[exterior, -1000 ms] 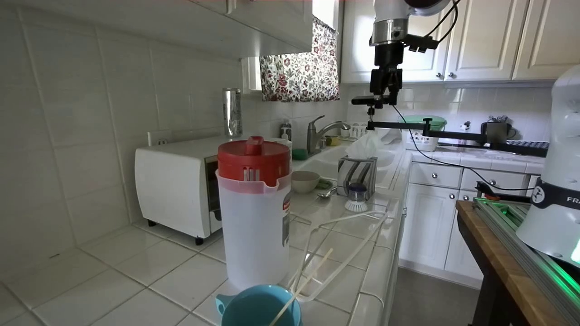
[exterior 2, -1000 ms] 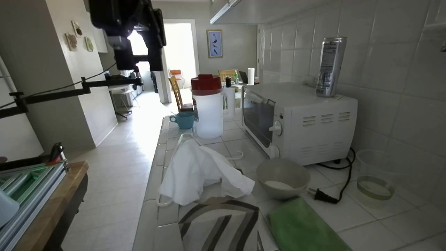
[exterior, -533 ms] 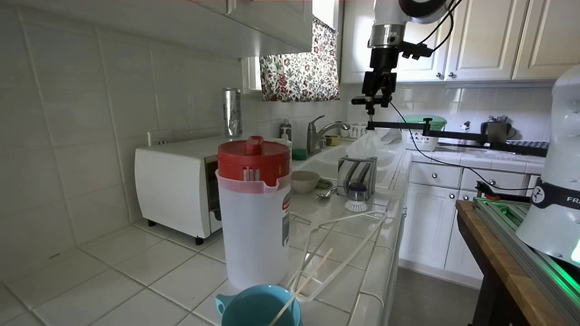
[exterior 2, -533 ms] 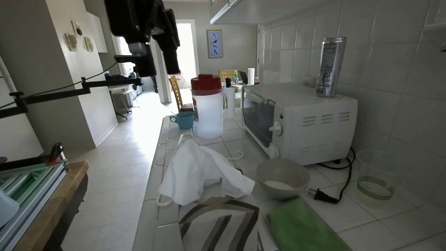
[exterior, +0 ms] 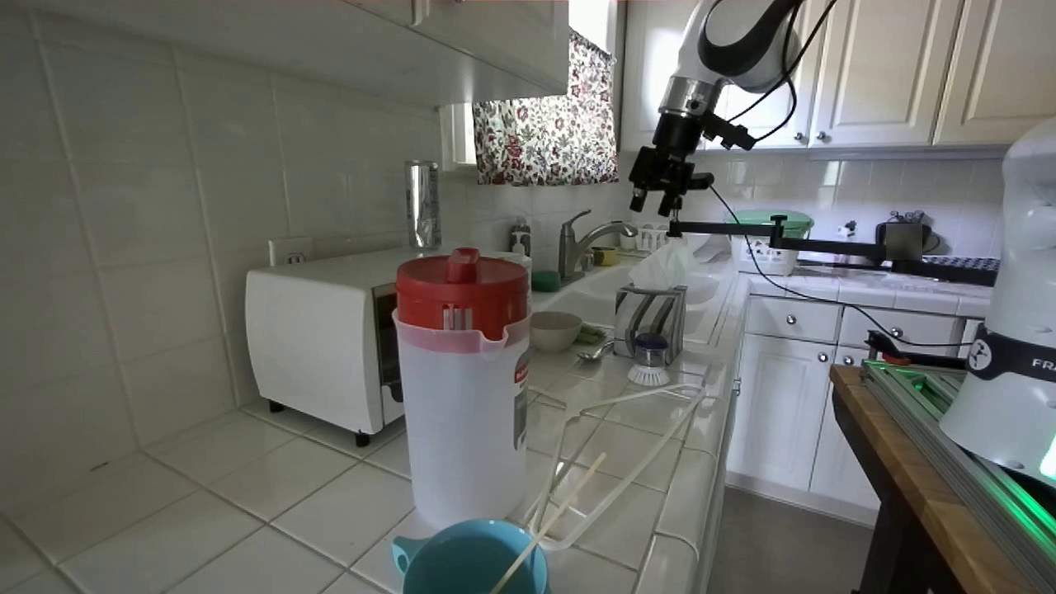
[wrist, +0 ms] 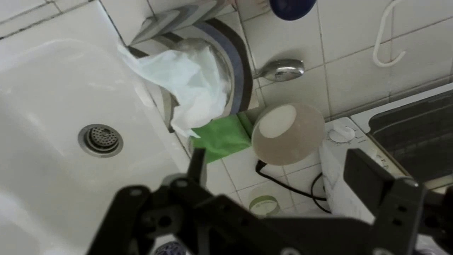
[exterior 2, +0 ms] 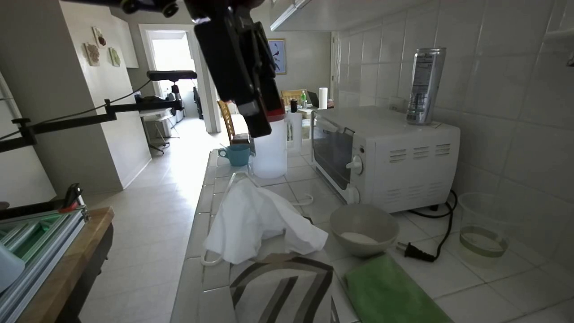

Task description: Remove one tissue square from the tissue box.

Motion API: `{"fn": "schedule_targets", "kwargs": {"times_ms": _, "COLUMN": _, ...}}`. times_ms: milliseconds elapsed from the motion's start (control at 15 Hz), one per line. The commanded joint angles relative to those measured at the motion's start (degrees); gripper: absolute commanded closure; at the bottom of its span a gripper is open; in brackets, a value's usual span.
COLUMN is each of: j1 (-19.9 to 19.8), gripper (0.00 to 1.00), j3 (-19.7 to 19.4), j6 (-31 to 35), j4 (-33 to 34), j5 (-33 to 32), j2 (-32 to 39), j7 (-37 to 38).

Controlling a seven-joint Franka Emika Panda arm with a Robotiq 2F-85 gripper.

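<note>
The tissue box (exterior: 631, 318) has grey, white and dark stripes and stands upright on the counter by the sink. Its striped side also shows in an exterior view (exterior 2: 287, 291), and its top in the wrist view (wrist: 244, 76). A white tissue (wrist: 198, 83) sticks out of its oval opening and drapes over the rim; it shows in both exterior views (exterior: 664, 264) (exterior 2: 255, 220). My gripper (exterior: 652, 205) is open and empty, tilted, above the box and apart from the tissue. In the wrist view the fingers (wrist: 280, 166) stand wide apart over the bowl and counter, with the tissue beyond the left finger.
A beige bowl (wrist: 290, 141), green cloth (wrist: 226, 138), spoon (wrist: 283, 70) and scrub brush (exterior: 650, 359) lie near the box. A toaster oven (exterior 2: 403, 157) with a can (exterior 2: 426, 85), a pitcher (exterior: 466, 412) and a sink (wrist: 81, 88) are around. A black camera bar (exterior: 734, 228) stands close to the gripper.
My gripper has tilted and swung left in an exterior view, and right and downward in an exterior view, towards the counter. The box and tissue have not moved.
</note>
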Motion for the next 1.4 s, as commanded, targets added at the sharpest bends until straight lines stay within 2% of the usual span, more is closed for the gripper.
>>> {"fn": "schedule_targets", "kwargs": {"times_ms": 0, "j1": 1.56, "gripper": 0.0, "j3": -2.09, "j6": -2.95, "j4": 0.95, "j5": 5.75, "j2": 0.59, "j7": -8.14}}
{"fn": "schedule_targets", "kwargs": {"times_ms": 333, "j1": -1.68, "gripper": 0.0, "j3": -2.32, "j6": -8.76, "j4": 1.52, "j5": -0.9, "j2": 1.31, "j7": -8.49}}
{"fn": "schedule_targets", "kwargs": {"times_ms": 667, "j1": -4.07, "gripper": 0.0, "j3": -2.15, "j6": -5.8, "j4": 1.24, "j5": -8.2, "j2": 2.08, "j7": -8.55}}
{"fn": "schedule_targets", "kwargs": {"times_ms": 733, "j1": -3.65, "gripper": 0.0, "j3": -2.33, "j6": -6.94, "j4": 0.67, "j5": -6.03, "j2": 1.08, "j7": -7.2}}
{"fn": "schedule_targets", "kwargs": {"times_ms": 1000, "j1": -3.73, "gripper": 0.0, "j3": -2.22, "j6": -6.19, "j4": 0.76, "j5": -7.2, "j2": 1.62, "j7": -7.2}}
{"fn": "schedule_targets", "kwargs": {"times_ms": 1067, "j1": -3.01, "gripper": 0.0, "j3": -2.73, "j6": -4.84, "j4": 0.11, "j5": -5.15, "j2": 1.21, "j7": -9.09}}
{"fn": "schedule_targets", "kwargs": {"times_ms": 1333, "j1": -1.83, "gripper": 0.0, "j3": -3.02, "j6": -0.29, "j4": -0.81, "j5": -5.12, "j2": 2.05, "j7": -13.4}}
